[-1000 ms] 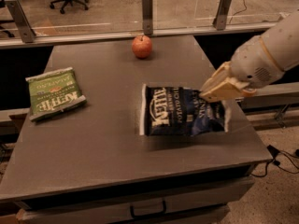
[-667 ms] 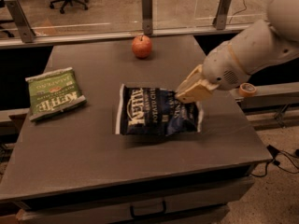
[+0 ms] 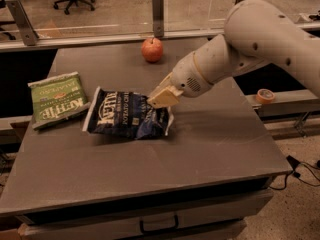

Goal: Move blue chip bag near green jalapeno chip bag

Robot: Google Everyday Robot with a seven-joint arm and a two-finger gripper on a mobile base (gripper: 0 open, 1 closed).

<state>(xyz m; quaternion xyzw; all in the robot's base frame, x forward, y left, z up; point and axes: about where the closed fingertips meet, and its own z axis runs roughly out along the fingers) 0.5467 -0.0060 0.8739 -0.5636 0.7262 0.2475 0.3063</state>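
Note:
The blue chip bag (image 3: 125, 115) is held just above the dark table (image 3: 210, 149), left of centre. Its left edge almost touches the green jalapeno chip bag (image 3: 57, 99), which lies flat near the table's left edge. My gripper (image 3: 161, 98) sits at the blue bag's upper right corner and is shut on that corner. The white arm reaches in from the upper right.
A red apple (image 3: 152, 49) stands at the back centre of the table. A glass barrier with metal posts (image 3: 158, 9) runs behind the table. A roll of tape (image 3: 265, 95) lies on a ledge to the right. A drawer handle (image 3: 159, 225) is below the front edge.
My gripper has carried the blue chip bag leftward above the table, from the right of centre to right beside the green bag. The green bag and apple have not moved.

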